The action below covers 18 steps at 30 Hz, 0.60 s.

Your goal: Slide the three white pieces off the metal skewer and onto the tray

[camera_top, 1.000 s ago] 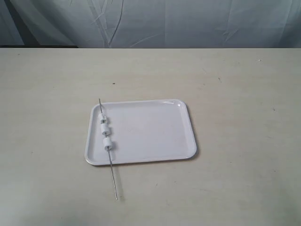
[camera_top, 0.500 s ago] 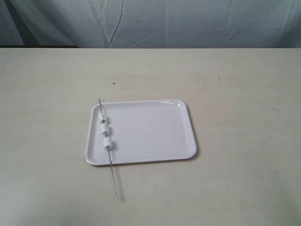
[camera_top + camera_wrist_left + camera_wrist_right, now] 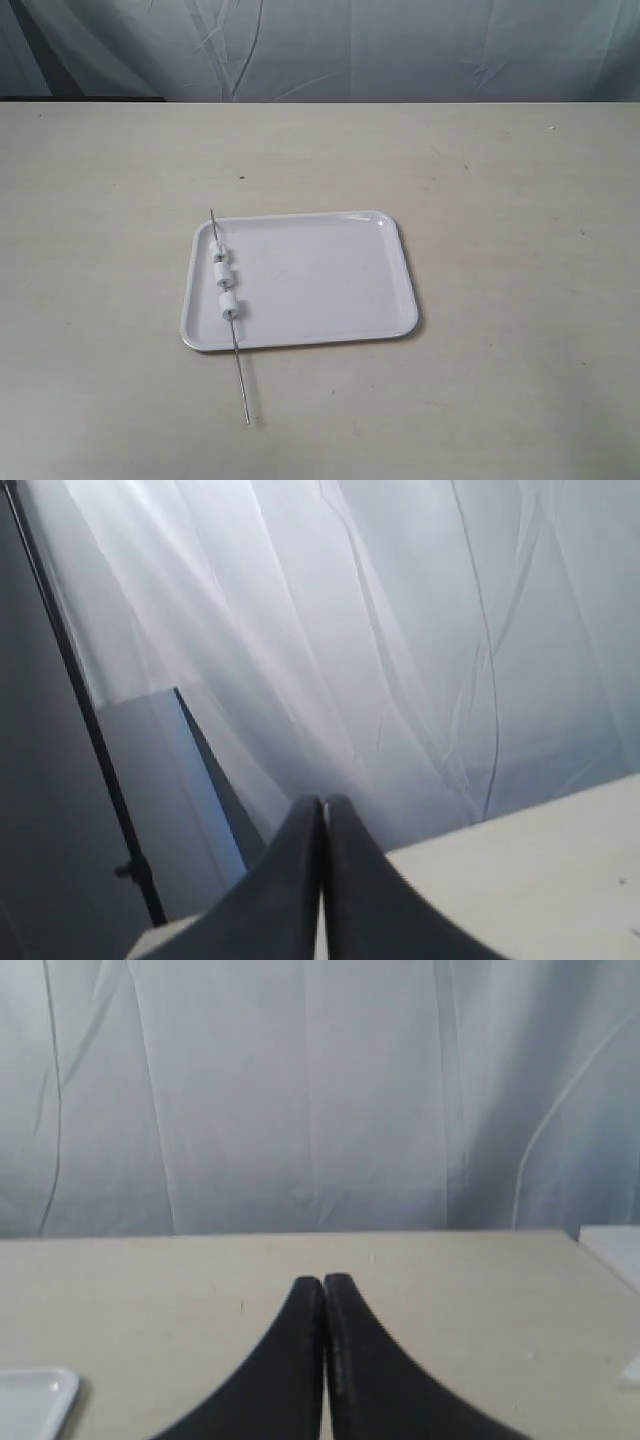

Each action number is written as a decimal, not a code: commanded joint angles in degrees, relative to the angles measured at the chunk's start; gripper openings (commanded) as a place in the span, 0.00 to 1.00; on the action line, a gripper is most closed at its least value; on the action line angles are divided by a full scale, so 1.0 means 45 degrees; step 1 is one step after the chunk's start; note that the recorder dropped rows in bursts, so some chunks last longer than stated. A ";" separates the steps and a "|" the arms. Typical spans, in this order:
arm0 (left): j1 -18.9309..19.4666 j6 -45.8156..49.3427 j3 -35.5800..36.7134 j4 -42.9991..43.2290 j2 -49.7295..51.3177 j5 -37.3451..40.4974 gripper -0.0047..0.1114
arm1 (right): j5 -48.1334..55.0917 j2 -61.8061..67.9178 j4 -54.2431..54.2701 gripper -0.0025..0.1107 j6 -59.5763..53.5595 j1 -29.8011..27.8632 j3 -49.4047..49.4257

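delta: none seen | metal skewer, three white pieces, tray | no shift across exterior view

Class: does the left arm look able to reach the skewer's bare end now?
Probably yes: the metal skewer juts past the tray onto open table, nothing near it. The left gripper, shut, must open first.

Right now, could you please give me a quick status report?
Left gripper shut, empty; right gripper shut, empty. Three white pieces threaded on the metal skewer, lying across the tray's left side. No obstruction seen.
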 commanded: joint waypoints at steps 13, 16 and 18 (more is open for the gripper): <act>-0.0043 -0.1535 0.0047 0.0018 -0.0041 -0.2785 0.04 | -0.3368 -0.0070 0.1100 0.02 0.1283 -0.0042 0.0012; -0.0043 -0.3767 0.0047 -0.0011 -0.0041 -0.5375 0.04 | -0.5233 -0.0070 0.2644 0.02 0.2626 -0.0042 0.0012; -0.0043 -0.3946 0.0047 -0.0182 -0.0041 -0.7198 0.04 | -0.6458 -0.0070 0.3250 0.02 0.2691 -0.0042 0.0012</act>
